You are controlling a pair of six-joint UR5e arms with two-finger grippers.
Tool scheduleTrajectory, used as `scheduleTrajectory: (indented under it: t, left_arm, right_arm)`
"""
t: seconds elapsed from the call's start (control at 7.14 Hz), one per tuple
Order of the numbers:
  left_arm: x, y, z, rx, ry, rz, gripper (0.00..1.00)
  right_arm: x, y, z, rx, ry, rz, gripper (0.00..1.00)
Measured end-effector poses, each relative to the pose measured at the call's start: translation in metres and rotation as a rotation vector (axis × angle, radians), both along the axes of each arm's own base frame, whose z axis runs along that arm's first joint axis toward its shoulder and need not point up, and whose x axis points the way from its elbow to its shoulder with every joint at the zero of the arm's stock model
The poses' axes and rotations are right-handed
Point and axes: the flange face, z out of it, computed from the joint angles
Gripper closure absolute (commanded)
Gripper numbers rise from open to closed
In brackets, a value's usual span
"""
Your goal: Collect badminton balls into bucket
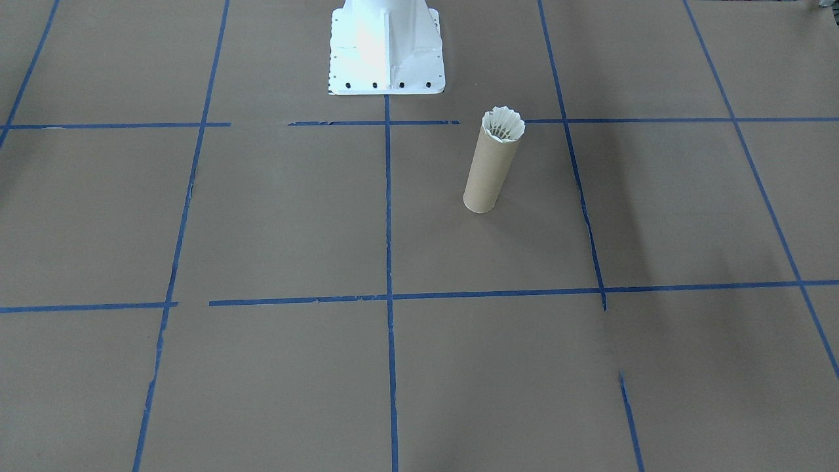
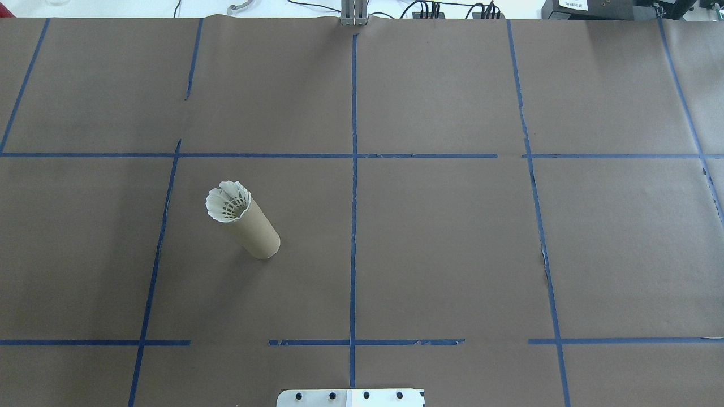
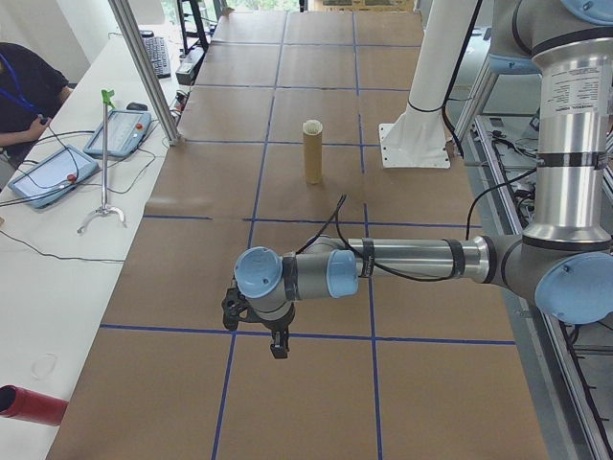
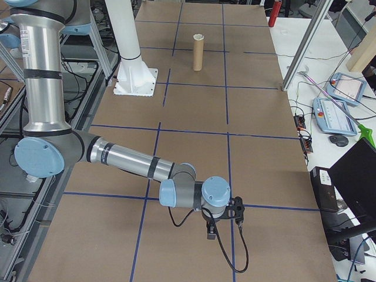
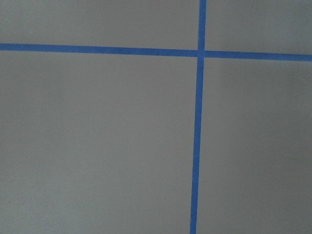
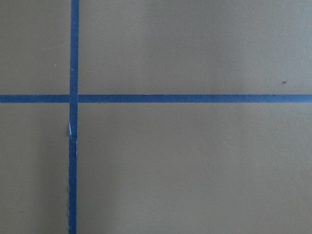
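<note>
The bucket is a brown cardboard tube standing upright on the brown paper, on my left half of the table. A white feather badminton ball sits in its open top, feathers spread over the rim. My left gripper hangs over the table's left end, far from the tube. My right gripper hangs over the right end. Both show only in side views, so I cannot tell if they are open or shut. The wrist views hold only paper and blue tape.
The white robot base stands at the table's robot side. Blue tape lines grid the paper. A person sits beside pendants on the side bench. A red cylinder lies there too.
</note>
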Motion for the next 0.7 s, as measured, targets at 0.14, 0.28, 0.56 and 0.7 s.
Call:
scheduleTrajectory:
  t: [0.14,0.28,0.56,0.7]
  left_arm:
    - [-0.0018,0.0006,-0.0028,-0.003,-0.026,0.003,0.00]
    - [-0.0044,-0.0004,-0.0054,0.003,-0.068,0.010,0.00]
    - [-0.0073,-0.0005,-0.0077,0.013,-0.113,0.017,0.00]
    - [-0.0073,0.0005,-0.0067,0.015,-0.115,0.019,0.00]
  right_arm:
    - [0.0000,0.0000,0.0000,0.000,0.000,0.000,0.00]
    - [0.0000,0.0000,-0.0002,0.000,0.000,0.000,0.00]
    - [0.0000,0.0000,-0.0001,0.000,0.000,0.000,0.00]
    - [0.0000,0.0000,0.0000,0.000,0.000,0.000,0.00]
